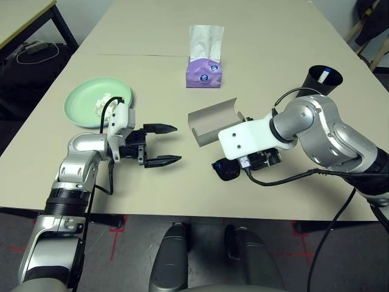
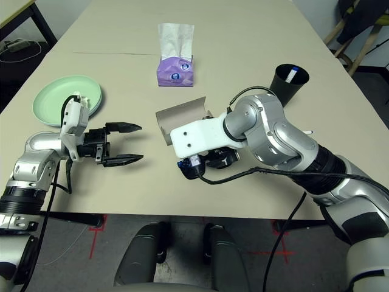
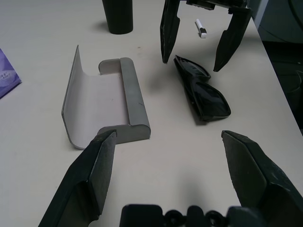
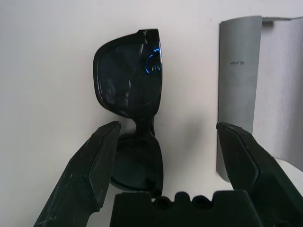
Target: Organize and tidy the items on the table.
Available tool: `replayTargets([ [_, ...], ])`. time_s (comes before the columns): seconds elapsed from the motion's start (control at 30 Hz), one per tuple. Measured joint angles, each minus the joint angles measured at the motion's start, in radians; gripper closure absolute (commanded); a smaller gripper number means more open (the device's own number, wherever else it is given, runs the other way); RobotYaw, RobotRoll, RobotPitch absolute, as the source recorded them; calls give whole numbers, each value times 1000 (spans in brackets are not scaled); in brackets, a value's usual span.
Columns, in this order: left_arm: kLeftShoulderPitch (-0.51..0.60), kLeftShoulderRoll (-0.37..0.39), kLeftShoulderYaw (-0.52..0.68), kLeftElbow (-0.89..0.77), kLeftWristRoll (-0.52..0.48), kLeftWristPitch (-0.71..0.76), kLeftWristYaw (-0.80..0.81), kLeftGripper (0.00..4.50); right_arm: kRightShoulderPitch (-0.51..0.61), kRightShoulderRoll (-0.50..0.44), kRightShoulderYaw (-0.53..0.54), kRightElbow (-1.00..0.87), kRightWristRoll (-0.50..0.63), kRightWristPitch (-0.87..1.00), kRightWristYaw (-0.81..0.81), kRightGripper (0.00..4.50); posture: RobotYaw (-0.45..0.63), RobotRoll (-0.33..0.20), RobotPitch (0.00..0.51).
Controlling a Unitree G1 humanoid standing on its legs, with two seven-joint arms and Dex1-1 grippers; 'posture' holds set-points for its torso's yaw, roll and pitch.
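While the right gripper (image 4: 165, 137) is hanging nose-down over the black sunglasses (image 4: 130, 118) near the table's (image 1: 255, 55) front edge, its fingers are standing wide apart on either side of the folded frame, touching nothing, which I am reading as lining up a pick so the glasses can go into their case. At about nine o'clock from them, the left gripper (image 1: 159, 145) is pointing level toward the middle with its fingers spread and empty, seemingly waiting to steady the case or take a hand-over. Just past the sunglasses, at roughly eleven o'clock, the grey glasses case (image 1: 211, 121) is lying with its lid flipped up, its hollow ready to receive them. Farther out at ten o'clock, the pale green plate (image 1: 82, 97) is carrying the crumpled white tissue wad (image 1: 104, 103), gathered there as waste. At two o'clock the black cup (image 1: 322, 79) is standing upright with a white pen (image 1: 325, 75) inside; another pen (image 3: 201, 28) is lying loose nearby. At twelve o'clock the purple tissue box (image 1: 205, 70) is standing farthest back.

I am counting one pair of sunglasses, one case, one tissue wad, one cup, two pens and one box; whether a second plate is sitting under the green one, I cannot tell.
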Motion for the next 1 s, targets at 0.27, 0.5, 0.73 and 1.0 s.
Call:
replayTargets([
  [0.27,0,0,0,0,1,0,0,23,21,13,3,30,-12,-9,7,0,198,0,164],
  [0.5,0,0,0,1,3,0,0,23,34,31,11,63,-24,-11,9,0,199,0,163],
  [0.73,0,0,0,1,5,-3,4,23,48,35,24,70,-29,-11,9,0,201,0,161],
  [1.0,0,1,0,1,7,-9,7,23,48,33,24,80,-39,-27,11,0,200,0,163],
])
